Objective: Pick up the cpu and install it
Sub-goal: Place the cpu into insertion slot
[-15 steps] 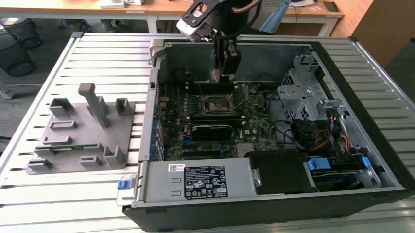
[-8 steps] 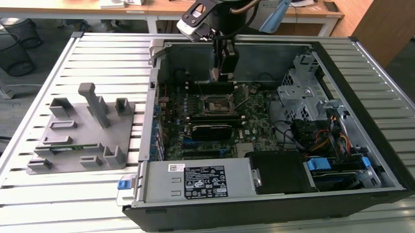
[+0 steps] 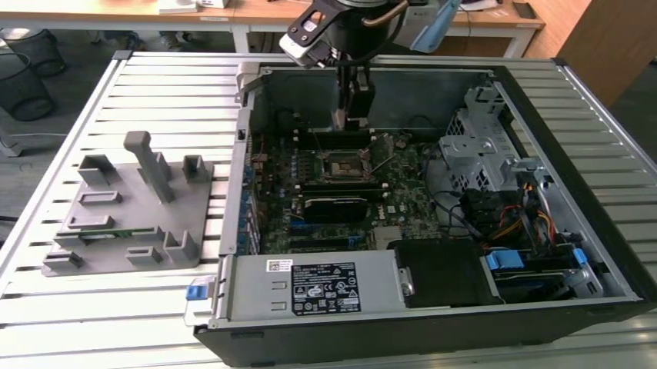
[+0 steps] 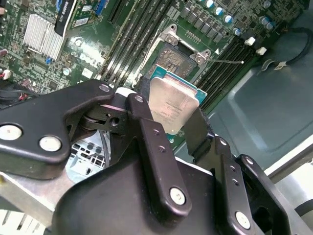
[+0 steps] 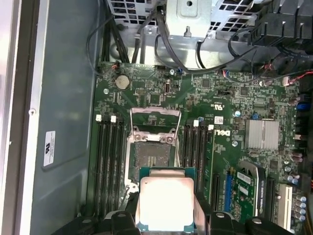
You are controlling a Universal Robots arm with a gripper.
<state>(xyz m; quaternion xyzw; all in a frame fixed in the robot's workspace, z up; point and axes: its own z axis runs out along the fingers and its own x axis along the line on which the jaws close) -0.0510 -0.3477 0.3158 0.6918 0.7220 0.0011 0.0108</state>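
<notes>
Nearest you, the power supply lies along the near wall of the open computer case. The case sits on the slatted metal table, toward its near edge and the exterior view's right. Beside the case, toward the table's edge on the exterior view's left, stands a grey tray.

Farther in, the motherboard lies flat on the case floor. The socket is near its middle, its metal frame swung open, with long slots on either side.

Your gripper hangs inside the case near the socket, its fingers clamped on two opposite edges of the cpu. The cpu is held in the air above the board, level, touching nothing else.

The case's far wall stands close behind the gripper. The drive cage on the exterior view's right is well apart, and the space over the socket is open.

Beyond the table's far edge you have a wooden desk and wire bins on the floor.
</notes>
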